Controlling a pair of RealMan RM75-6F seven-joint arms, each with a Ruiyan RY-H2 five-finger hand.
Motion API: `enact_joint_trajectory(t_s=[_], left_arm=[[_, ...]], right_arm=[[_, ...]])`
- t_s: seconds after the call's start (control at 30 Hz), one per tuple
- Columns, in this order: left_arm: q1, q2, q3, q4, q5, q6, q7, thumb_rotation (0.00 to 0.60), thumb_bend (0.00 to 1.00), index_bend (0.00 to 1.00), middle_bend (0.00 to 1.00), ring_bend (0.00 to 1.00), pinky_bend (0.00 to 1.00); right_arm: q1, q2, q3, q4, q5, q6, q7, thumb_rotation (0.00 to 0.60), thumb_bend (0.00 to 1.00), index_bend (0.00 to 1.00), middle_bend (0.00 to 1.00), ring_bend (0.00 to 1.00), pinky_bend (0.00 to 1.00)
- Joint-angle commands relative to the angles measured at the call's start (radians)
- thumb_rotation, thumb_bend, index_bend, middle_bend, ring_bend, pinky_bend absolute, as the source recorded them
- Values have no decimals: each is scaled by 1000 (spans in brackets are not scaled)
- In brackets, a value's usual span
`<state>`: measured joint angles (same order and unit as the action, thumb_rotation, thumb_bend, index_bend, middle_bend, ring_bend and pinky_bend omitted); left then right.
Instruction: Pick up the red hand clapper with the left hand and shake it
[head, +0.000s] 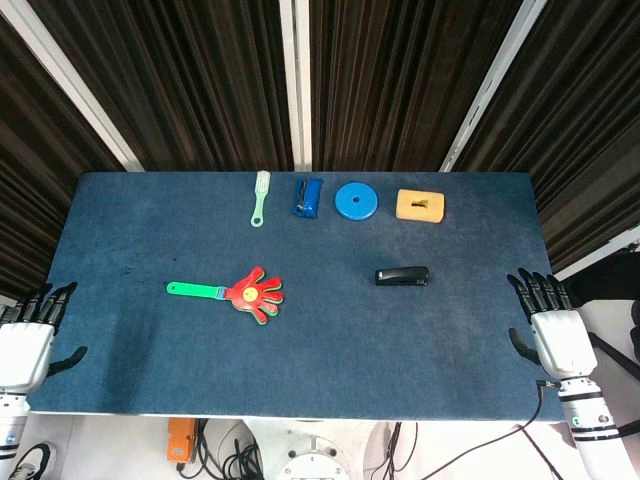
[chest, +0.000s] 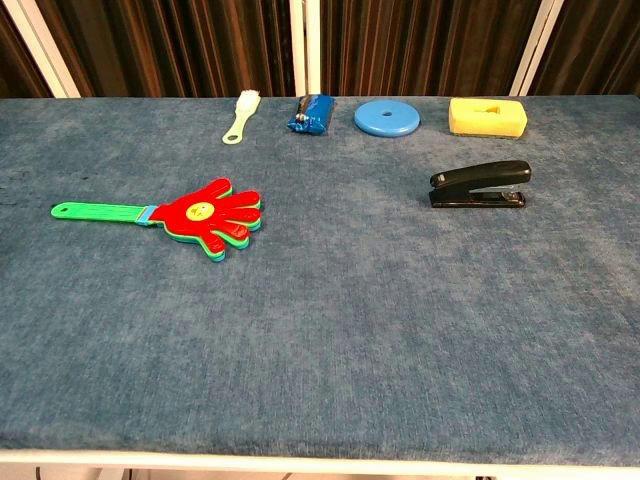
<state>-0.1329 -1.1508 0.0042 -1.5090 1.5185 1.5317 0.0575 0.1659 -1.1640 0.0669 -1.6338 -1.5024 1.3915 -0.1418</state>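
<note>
Both views are bright and evenly lit from overhead, so the blue bench reads clearly with no glare, only faint mottling in its nap. Shadows are short and soft: a thin dark edge sits under the black stapler and beneath the red hand clapper, close against each. Focus is sharp across the chest view, while the head view is a little softer and coarser, its dark striped curtain fanning outward toward the top corners in wide-angle distortion, and its pale strips slightly blown out.
</note>
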Motion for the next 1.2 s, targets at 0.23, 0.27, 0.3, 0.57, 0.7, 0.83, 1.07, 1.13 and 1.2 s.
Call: enact_joint_trajectory(t_s=[0.23,0.27,0.3,0.57,0.7,0.83,1.07,1.13,1.2], left_arm=[[-13,22,-12,-43,-9,-41,13,600,141,53,129,51,119],[-22,27,-15,-58,-9,-55,16,600,142,63,129,51,119],[-31,29,-18,-65,-6,-66,18,600,142,71,129,51,119],[-209,-17,-79,-77,-32,-316,-13,600,155,165,194,51,119],[-309,-103,-103,-6,-62,-459,-38,600,158,184,195,51,119],[-375,-183,-119,80,-95,-550,-64,600,158,189,197,51,119],[-442,-289,-132,197,-147,-635,-69,600,166,216,209,51,121],[-458,-310,-140,218,-159,-652,-83,600,169,224,209,51,121],[-475,-332,-144,243,-163,-671,-105,600,170,239,209,51,123]], right_arm=[[1,1,-3,11,-6,2,17,600,285,0,0,0,0],[3,2,-1,9,-5,1,15,600,284,0,0,0,0],[5,3,1,8,-5,0,14,600,284,0,0,0,0],[23,3,4,-4,0,-23,-12,600,292,0,0,0,0],[22,5,4,-4,5,-22,-9,600,289,0,0,0,0],[19,14,8,0,12,-14,0,600,287,0,0,0,0],[18,21,7,24,21,-22,33,600,286,0,0,0,0],[18,21,6,30,21,-22,40,600,287,0,0,0,0],[15,22,4,35,20,-20,48,600,286,0,0,0,0]])
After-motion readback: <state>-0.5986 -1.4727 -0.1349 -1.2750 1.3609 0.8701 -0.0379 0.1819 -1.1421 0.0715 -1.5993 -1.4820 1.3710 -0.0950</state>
